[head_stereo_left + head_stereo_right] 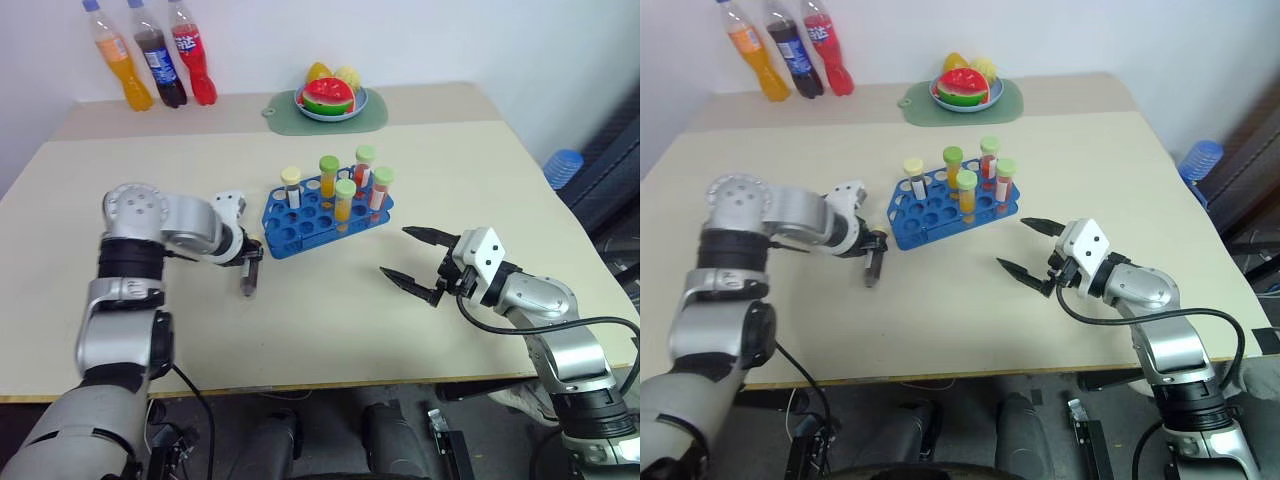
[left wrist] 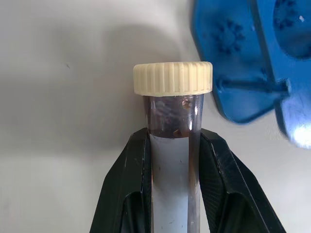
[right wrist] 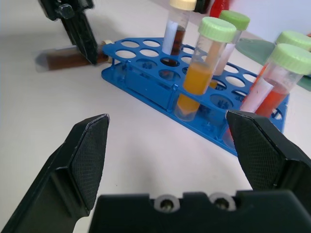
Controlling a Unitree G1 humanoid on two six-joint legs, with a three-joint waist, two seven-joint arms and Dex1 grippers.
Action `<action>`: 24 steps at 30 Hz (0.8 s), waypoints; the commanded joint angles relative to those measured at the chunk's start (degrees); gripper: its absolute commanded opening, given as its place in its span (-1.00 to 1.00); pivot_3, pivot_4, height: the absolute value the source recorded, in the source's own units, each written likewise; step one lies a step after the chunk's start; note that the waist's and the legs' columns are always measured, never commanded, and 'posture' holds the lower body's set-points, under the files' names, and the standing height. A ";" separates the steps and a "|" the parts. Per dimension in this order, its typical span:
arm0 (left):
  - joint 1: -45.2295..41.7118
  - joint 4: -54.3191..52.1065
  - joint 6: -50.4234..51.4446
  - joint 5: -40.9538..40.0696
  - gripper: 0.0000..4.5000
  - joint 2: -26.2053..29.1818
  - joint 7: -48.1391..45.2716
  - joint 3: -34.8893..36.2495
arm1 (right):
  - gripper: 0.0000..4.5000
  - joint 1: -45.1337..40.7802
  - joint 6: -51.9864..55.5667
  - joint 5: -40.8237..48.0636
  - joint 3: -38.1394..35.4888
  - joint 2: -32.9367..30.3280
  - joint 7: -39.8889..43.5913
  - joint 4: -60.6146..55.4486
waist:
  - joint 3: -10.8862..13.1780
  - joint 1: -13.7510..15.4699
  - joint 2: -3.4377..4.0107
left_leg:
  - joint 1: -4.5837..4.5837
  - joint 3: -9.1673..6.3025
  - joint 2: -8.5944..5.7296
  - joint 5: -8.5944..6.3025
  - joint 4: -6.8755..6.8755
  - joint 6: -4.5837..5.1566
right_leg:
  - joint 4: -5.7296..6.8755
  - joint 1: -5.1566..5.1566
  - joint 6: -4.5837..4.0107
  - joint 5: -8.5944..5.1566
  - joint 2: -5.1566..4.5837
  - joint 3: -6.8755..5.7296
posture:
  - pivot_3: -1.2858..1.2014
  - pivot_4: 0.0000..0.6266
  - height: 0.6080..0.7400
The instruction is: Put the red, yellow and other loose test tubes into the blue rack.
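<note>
The blue rack (image 1: 325, 213) is holding five capped tubes. The left end effector (image 1: 250, 281) is squeezing a brown tube (image 2: 174, 160) lying on the desk (image 1: 330, 320) beside the rack. The right end effector (image 1: 415, 262) is hanging wide open.

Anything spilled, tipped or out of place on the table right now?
No spill shows. One test tube, with a cream cap and dark contents, lies flat on the table beside the blue rack, and the left gripper is shut on it. The tubes in the rack stand upright. The right gripper is open, holding nothing.
</note>
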 commanded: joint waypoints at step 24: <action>26.98 -27.63 -93.75 71.47 -0.67 -12.69 -60.37 -15.79 | 0.89 1.47 1.99 2.56 -6.78 -4.16 2.80 2.23 | -0.01 2.03 0.03 | -0.07 0.51 0.03 -0.11 0.06 0.22 | -0.35 0.16 -0.05 0.09 -0.05 -0.02 | 0.03 -0.52 1.00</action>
